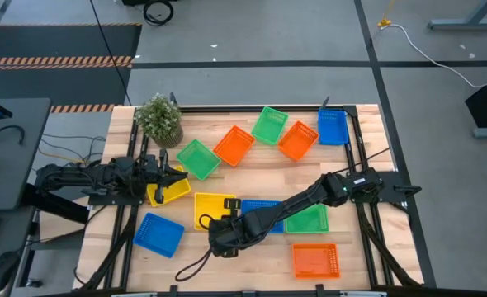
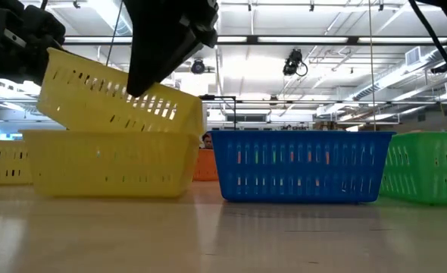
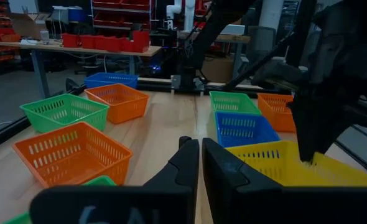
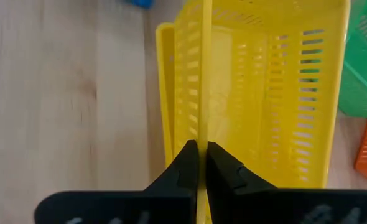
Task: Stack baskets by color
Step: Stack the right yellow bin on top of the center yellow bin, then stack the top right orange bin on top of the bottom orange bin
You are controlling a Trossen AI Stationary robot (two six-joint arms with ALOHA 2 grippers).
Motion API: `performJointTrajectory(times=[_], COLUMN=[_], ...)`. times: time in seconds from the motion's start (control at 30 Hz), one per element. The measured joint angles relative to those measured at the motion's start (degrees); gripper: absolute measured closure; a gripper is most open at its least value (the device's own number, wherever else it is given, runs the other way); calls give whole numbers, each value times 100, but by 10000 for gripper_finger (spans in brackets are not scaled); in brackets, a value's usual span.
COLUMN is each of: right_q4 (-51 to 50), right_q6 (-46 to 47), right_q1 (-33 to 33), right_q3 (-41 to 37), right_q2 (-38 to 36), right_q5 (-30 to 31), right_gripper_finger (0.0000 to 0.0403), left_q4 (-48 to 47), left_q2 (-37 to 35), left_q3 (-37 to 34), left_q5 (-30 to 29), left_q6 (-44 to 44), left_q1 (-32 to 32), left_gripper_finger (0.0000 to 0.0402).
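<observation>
Right pincer grips a tilted yellow basket over a second yellow basket near the bench's front edge.

The right pincer [image 4: 200, 163] is clamped on the thin rim of the tilted yellow basket [image 2: 121, 98], which leans into the lower yellow basket [image 2: 106, 163] resting flat on the bench [image 1: 252, 260]. A blue basket [image 2: 301, 165] stands just beside this pair, with a green basket [image 2: 428, 167] next to it. The left pincer [image 3: 199, 163] has its fingers pressed together with nothing between them and hovers at the bench's left side by another yellow basket [image 1: 171, 191]. Farther back lie two orange baskets [image 1: 234, 145] [image 1: 298, 140], two green ones [image 1: 198, 158] [image 1: 269, 124] and a blue one [image 1: 332, 127], near a potted plant [image 1: 158, 118].
</observation>
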Motion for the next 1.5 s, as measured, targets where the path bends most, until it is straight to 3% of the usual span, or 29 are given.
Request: performJointTrajectory(times=[0.43,0.8,1.03,1.13,1.27,1.5], right_q4=[-11,11,-439,-793,-831,322], right_q6=[11,-383,-1183,-1154,-851,298], right_q1=[-138,-148,-65,-65,-107,-285], right_q3=[2,70,66,-288,-1314,-4157], right_q2=[0,-101,-659,-846,-1352,-3136], right_q5=[-592,-604,-531,-420,-141,264], right_gripper_finger=[365,266,255,258,262,265], left_q4=[-26,-32,-32,-34,-34,-35], left_q2=[1,1,1,1,1,1], left_q3=[0,0,0,0,0,0], left_q5=[0,0,0,-1,-1,-1], left_q6=[2,1,0,0,0,0], left_q1=[-1,0,0,-1,0,-1], left_gripper_finger=[369,366,366,369,371,363])
